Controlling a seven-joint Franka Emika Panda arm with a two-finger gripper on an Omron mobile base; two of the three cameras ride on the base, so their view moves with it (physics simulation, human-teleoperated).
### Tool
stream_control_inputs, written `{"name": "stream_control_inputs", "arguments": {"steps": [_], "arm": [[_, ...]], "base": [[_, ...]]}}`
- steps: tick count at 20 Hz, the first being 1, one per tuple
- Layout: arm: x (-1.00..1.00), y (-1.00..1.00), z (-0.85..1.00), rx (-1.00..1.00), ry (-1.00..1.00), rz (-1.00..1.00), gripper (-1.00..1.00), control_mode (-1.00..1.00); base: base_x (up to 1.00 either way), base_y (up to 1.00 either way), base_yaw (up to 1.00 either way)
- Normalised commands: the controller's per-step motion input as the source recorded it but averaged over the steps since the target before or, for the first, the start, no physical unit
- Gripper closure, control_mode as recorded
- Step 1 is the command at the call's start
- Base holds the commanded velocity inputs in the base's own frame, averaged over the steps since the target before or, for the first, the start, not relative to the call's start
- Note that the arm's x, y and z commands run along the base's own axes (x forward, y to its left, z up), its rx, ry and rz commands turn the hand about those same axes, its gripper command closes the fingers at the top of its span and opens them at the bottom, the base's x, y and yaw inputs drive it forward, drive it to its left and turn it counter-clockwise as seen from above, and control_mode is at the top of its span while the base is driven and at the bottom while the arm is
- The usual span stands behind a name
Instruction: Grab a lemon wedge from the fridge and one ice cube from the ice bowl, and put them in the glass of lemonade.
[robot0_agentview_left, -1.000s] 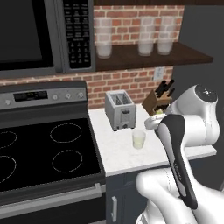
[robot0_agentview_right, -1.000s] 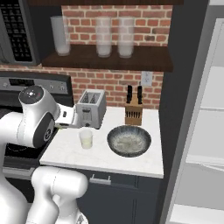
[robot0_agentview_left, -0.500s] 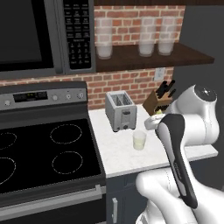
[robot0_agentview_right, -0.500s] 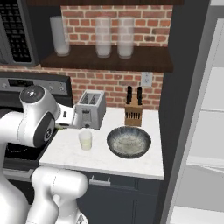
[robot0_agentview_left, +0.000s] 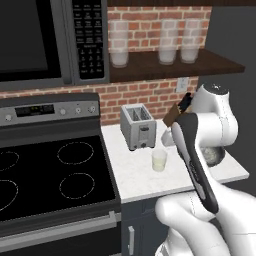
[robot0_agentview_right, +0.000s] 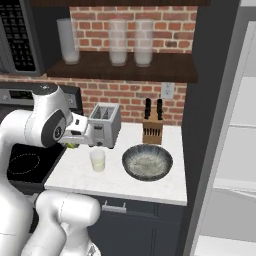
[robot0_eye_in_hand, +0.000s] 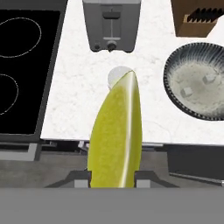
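My gripper (robot0_eye_in_hand: 114, 177) is shut on the lemon wedge (robot0_eye_in_hand: 116, 131), a yellow-green pointed slice that rises up the middle of the hand view. The wedge tip overlaps the glass of lemonade (robot0_eye_in_hand: 118, 75), which stands below on the white counter in front of the toaster. In the right base view the gripper (robot0_agentview_right: 73, 144) hangs above the counter's left edge with the wedge (robot0_agentview_right: 71, 146) under it, left of the glass (robot0_agentview_right: 98, 160). The glass (robot0_agentview_left: 159, 160) also stands upright in the left base view. The dark ice bowl (robot0_agentview_right: 147, 161) (robot0_eye_in_hand: 199, 83) sits to the right of the glass. The fridge (robot0_agentview_right: 232, 150) stands open at the far right.
A toaster (robot0_agentview_right: 105, 125) (robot0_agentview_left: 137, 127) and a knife block (robot0_agentview_right: 152, 127) stand at the back of the counter (robot0_eye_in_hand: 74, 96). The black stove (robot0_agentview_left: 50, 175) lies to the left. A shelf above carries tall frosted glasses (robot0_agentview_right: 118, 42). A microwave (robot0_agentview_left: 40, 40) hangs over the stove.
The arm's upper joint has shifted slightly towards the counter. The wedge stays gripped, and the glass and bowl have not moved.
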Motion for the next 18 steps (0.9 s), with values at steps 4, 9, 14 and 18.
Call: {"name": "stream_control_inputs", "arguments": {"steps": [4, 9, 14, 18], "arm": [[0.47, 0.00, -0.44, 0.00, -0.03, 0.00, 1.00, -1.00], [0.59, 0.06, -0.35, 0.00, 0.00, 0.00, 1.00, -1.00], [0.38, 0.10, -0.16, -0.04, 0.01, 0.00, 1.00, -1.00], [0.30, 0.01, -0.17, -0.01, 0.00, 0.00, 1.00, -1.00]], "base": [[0.00, 0.00, 0.00], [0.00, 0.00, 0.00], [0.00, 0.00, 0.00], [0.00, 0.00, 0.00]]}}
